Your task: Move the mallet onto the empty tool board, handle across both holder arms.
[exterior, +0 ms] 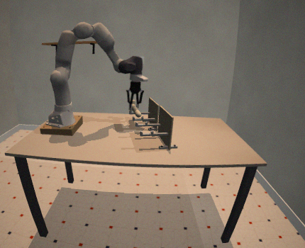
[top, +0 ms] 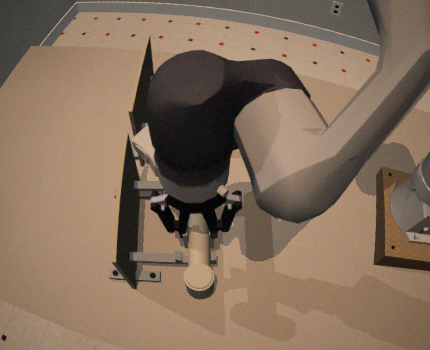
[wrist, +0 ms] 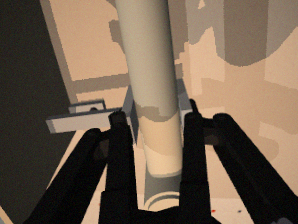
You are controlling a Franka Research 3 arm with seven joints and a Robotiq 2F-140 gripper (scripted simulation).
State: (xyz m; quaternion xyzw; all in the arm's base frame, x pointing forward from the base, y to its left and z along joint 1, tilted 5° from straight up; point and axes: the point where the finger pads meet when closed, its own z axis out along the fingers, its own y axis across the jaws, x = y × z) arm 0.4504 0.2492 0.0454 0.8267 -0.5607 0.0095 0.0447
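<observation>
— Grey walls and a spotted tile floor surround the table (exterior: 207, 142); what stands on it?

— Two tool boards (exterior: 166, 125) side by side, with grey holder arms (top: 154, 257) sticking out toward the robot's wooden base (top: 386, 220).

— And the mallet (top: 198, 247)?

— Above the nearer board's arms, off the table, its handle tilted with the round end low.

— The gripper (top: 197, 212)?

— Clamped on the handle (wrist: 149, 63), a black finger (wrist: 121, 163) on each side.

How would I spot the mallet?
Find the table and the two upright boards on it. Just beside them the gripper hangs from the grey arm, shut on the mallet: a pale, round stick with a thick round end, the only thing not fixed down.
</observation>
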